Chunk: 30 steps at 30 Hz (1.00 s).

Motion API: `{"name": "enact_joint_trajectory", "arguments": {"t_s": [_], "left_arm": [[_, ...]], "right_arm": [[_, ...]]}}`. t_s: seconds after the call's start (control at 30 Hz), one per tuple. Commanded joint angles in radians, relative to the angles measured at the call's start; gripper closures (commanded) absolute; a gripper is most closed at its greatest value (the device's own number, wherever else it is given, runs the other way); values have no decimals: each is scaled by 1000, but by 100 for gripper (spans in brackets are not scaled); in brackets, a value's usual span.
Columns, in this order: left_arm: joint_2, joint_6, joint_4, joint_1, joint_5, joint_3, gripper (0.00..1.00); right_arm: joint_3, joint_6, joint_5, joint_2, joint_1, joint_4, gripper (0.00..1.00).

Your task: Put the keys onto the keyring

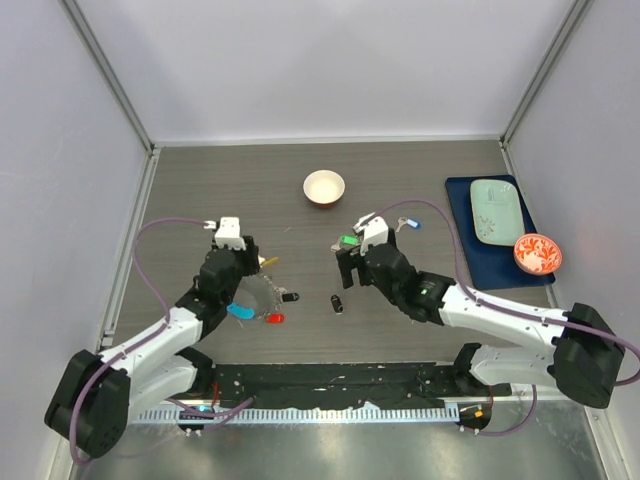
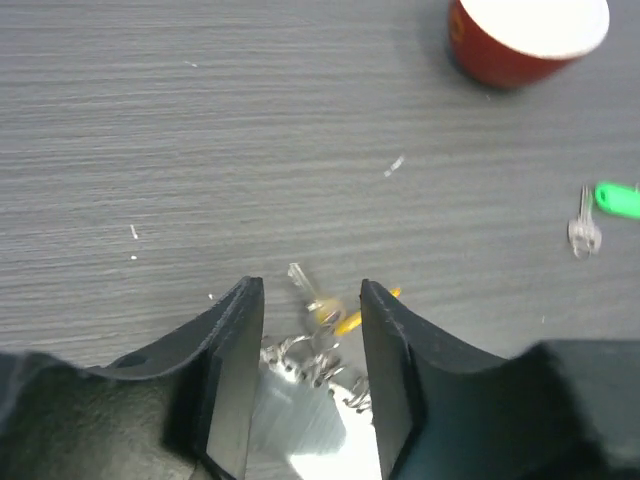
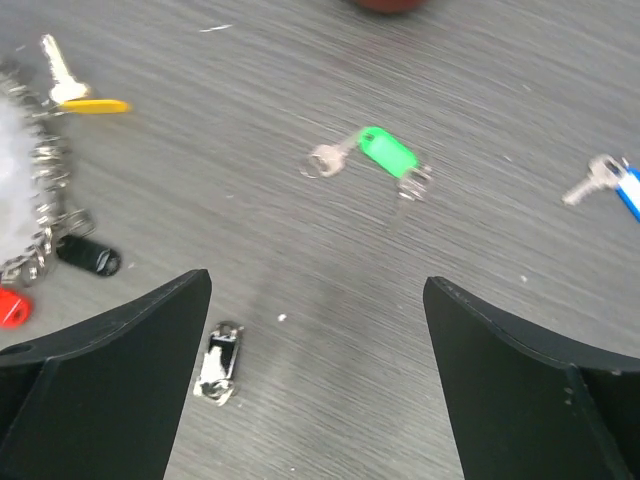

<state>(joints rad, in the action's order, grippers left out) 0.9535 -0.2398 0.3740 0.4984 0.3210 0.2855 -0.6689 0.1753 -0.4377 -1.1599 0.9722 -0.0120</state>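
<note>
Dark grey wood-grain counter (image 1: 200, 180) under it all. The right gripper (image 3: 318, 285) hangs with jaws spread wide, just short of the green-tagged silver key (image 3: 385, 152). The left gripper (image 2: 307, 300), jaws parted and holding nothing, straddles the big silvery beaded-wire keyring (image 2: 310, 362), which lies front-left on the counter. The yellow-tagged key (image 3: 85, 100), black-tagged key (image 3: 88, 256) and red-tagged key (image 3: 8, 308) sit right at the ring's edge. The blue-tagged key (image 3: 615, 180) lies well apart.

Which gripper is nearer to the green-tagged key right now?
Right. The right gripper is open just behind the green-tagged key, which lies on the table ahead of it. The left gripper is over the keyring, with that key well off to its right.
</note>
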Motion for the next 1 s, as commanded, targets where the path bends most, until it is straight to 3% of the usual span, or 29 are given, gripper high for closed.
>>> {"name": "enact_joint_trajectory", "arguments": {"t_s": [0.0,0.03,0.13,0.2,0.37,0.53,0.73,0.97], "left_arm": [[53,-90,-52,-52,87,139,44],[57,-136,-111,-55,108,156,30],[44,-258,-251,-57,168,228,7],[2,-300,-326,-57,181,282,0],[-143,-360,-561,-57,228,382,0],[-344,-330,-725,-57,227,469,0],[-541,-260,-736,-57,242,440,0],[-654,-233,-733,-57,257,403,0]], "right_arm": [[-49,217,-104,43,-58,82,5],[-57,219,-152,55,-59,113,4],[-67,224,-232,95,-59,155,4],[-51,225,-284,158,-59,164,3],[-14,231,-493,366,-59,194,3],[25,217,-564,515,-59,195,2],[17,181,-595,615,-59,219,2],[22,148,-625,661,-59,224,2]]}}
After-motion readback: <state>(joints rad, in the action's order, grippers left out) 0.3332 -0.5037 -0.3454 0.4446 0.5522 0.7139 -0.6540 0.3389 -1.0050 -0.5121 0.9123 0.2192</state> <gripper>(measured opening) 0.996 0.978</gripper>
